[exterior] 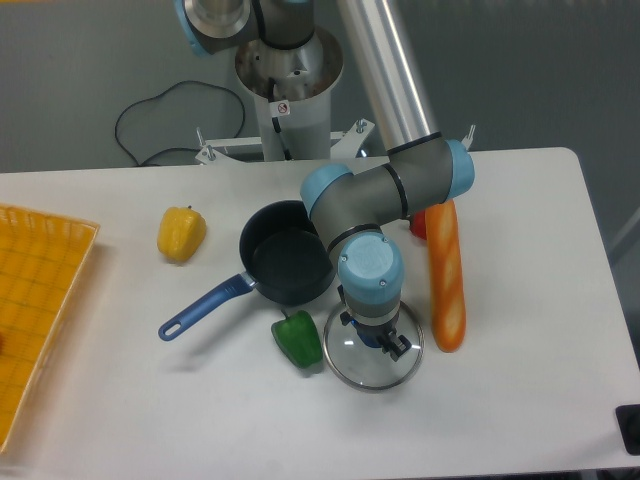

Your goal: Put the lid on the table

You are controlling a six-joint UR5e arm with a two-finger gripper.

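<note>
the lid lies flat on the white table, between the green pepper and the baguette. the hand sits directly over the lid's centre; its fingers are apart.

A plain grey wall fills the scene behind the white tabletop's far edge, where a black cable loops down toward a bolted metal mounting plate, while even, soft light falls from above, leaving only faint shadows and some glare on the lid.
</note>
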